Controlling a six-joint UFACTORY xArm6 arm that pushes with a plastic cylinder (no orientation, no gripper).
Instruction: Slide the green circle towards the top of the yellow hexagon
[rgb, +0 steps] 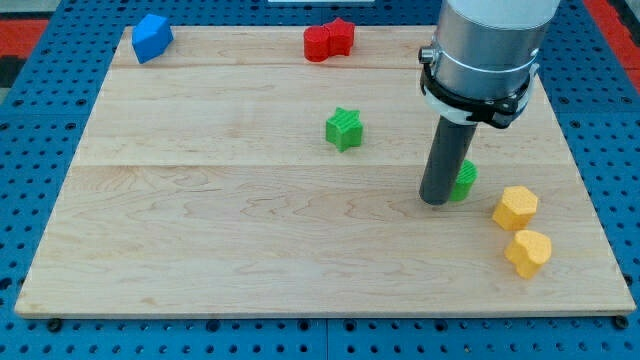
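The green circle (464, 180) lies at the view's right, partly hidden behind my rod. My tip (436, 200) rests on the board right against the circle's left side. The yellow hexagon (515, 207) sits just to the right of and slightly below the circle, a small gap apart.
A yellow heart-like block (528, 252) lies just below the hexagon. A green star (344, 128) sits mid-board. Two touching red blocks (329, 41) lie at the top edge. A blue block (152, 38) sits at the top left corner. The wooden board (200, 220) lies on a blue pegboard.
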